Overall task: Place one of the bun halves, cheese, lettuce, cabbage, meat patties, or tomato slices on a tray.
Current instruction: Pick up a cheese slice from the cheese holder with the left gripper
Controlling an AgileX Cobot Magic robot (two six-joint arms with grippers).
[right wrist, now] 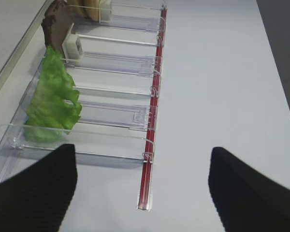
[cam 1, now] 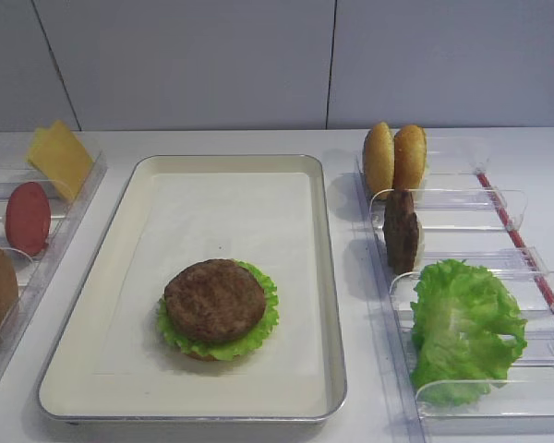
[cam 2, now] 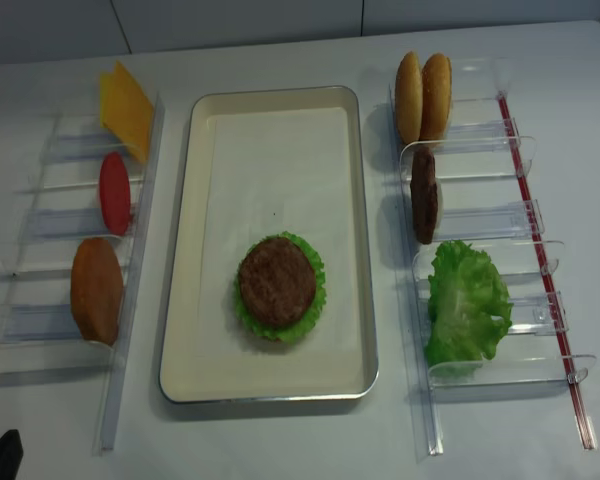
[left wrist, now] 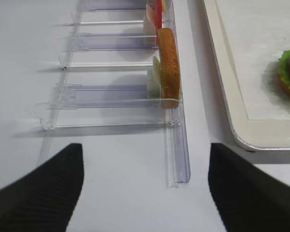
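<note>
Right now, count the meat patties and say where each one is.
2: one patty lies on lettuce on the tray; another patty stands on edge in the right rack. Others may be hidden.

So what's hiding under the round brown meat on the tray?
Under the meat patty on the tray you can see ruffled green lettuce poking out all around, and a sliver of bun below that. The patty covers their middles, so anything else in there cannot be seen.

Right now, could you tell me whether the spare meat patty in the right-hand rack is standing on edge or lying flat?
On edge: the meat patty stands upright in its rack.
</note>
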